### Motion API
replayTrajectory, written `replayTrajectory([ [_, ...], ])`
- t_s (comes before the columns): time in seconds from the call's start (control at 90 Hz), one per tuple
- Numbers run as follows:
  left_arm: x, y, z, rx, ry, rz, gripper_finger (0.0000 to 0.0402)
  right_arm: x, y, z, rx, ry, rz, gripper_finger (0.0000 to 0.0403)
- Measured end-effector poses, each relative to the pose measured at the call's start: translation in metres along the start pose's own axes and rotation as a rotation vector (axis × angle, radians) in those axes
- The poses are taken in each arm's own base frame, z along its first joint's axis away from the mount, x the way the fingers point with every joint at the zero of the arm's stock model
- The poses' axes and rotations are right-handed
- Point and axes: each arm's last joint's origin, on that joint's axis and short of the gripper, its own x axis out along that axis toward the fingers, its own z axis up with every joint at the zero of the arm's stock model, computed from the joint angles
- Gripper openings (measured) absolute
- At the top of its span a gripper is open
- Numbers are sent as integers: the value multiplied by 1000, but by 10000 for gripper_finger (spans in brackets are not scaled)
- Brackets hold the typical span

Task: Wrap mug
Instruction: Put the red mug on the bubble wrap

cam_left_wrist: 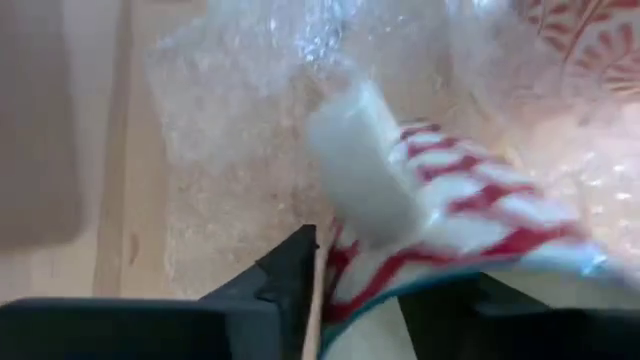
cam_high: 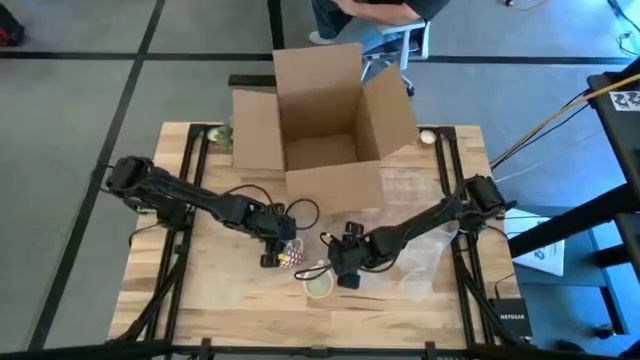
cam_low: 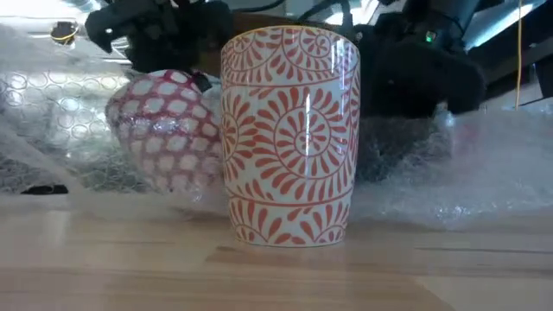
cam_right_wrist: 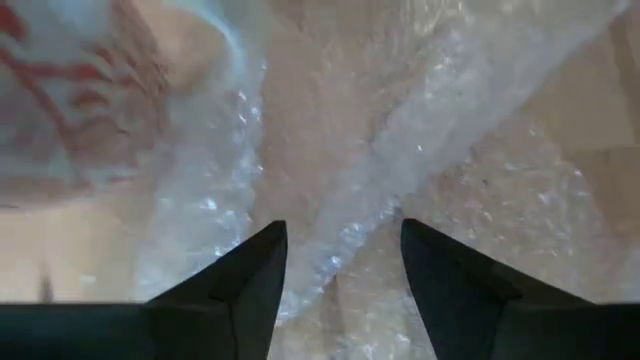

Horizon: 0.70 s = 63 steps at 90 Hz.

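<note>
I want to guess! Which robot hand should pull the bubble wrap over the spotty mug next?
Probably the right hand: it is open with bubble wrap between its fingers. The left hand is busy gripping the spotty mug.

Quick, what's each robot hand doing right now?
Left tool: closed on the red-and-white mug.
Right tool: open, fingers either side of bubble wrap.

Red-patterned mug (cam_low: 290,138) upright, bubble wrap (cam_low: 484,164) behind
</note>
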Motion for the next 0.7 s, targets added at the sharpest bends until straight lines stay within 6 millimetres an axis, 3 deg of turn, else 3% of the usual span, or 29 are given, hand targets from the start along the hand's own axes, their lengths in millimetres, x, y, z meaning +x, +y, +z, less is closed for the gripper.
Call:
replayTrajectory([
  [0.133, -9, 0, 3, -2, -36, -8, 135, -17, -4, 2, 6, -26, -19, 186],
  [0.289, -5, -1, 6, -4, -58, -12, 136, -31, -7, 7, 23, -94, -31, 186],
  [0.478, -3, -8, 17, 7, -170, -38, 136, -33, -5, 7, 22, -106, -22, 186],
  [0.7, -14, -8, 28, 17, -225, -28, 136, -35, -5, 7, 15, -99, -20, 186],
])
